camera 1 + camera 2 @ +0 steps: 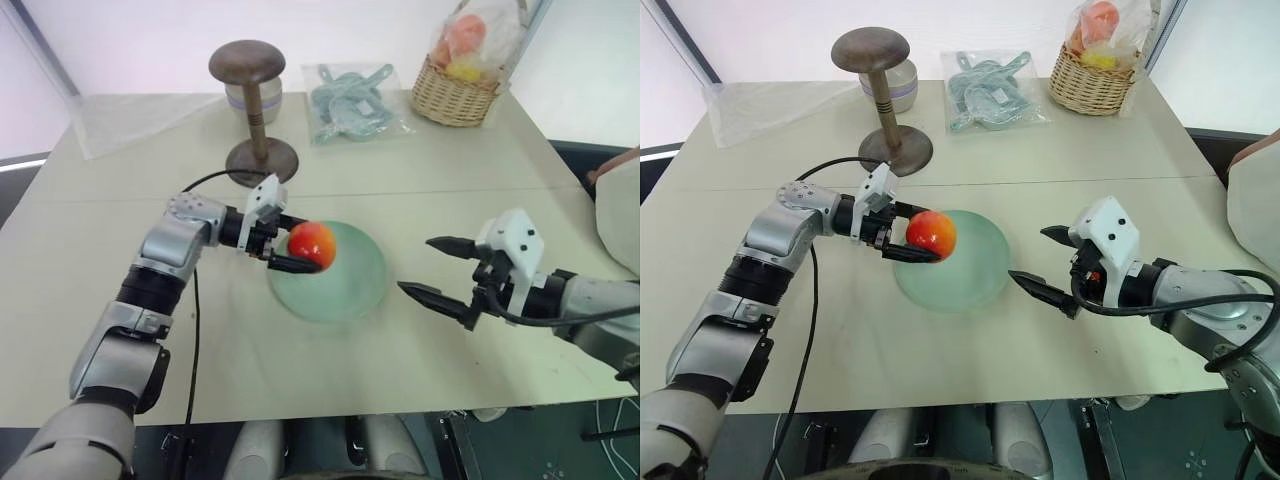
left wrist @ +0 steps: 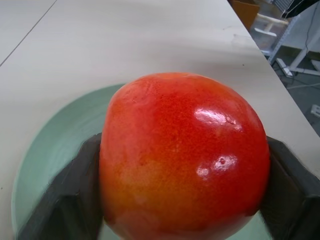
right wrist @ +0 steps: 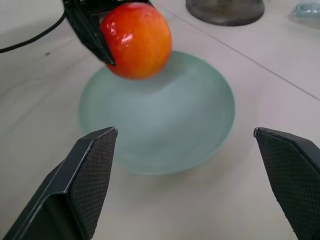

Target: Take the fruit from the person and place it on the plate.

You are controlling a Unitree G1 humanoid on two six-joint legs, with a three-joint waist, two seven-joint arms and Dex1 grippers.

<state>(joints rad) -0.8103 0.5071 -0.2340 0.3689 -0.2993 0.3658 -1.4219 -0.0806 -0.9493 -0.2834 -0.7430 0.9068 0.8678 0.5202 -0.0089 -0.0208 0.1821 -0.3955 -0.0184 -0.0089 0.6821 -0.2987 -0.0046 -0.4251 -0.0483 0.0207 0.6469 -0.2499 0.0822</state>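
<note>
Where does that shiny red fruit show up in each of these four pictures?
Left eye view: fruit at centre, over the plate's left rim.
Right eye view: fruit left of centre, same rim.
Left wrist view: fruit up close, between dark jaws.
Right wrist view: fruit at top, above the plate.
Shared landmark: the plate.

Fruit over the plate, mid-table

The fruit [image 1: 312, 244] sits between the left gripper [image 1: 290, 243] fingers above the plate [image 1: 345, 290]; the right gripper [image 1: 436, 268] lies right of it; stand [image 1: 256, 110], bag [image 1: 352, 100] and basket [image 1: 456, 95] behind.
</note>
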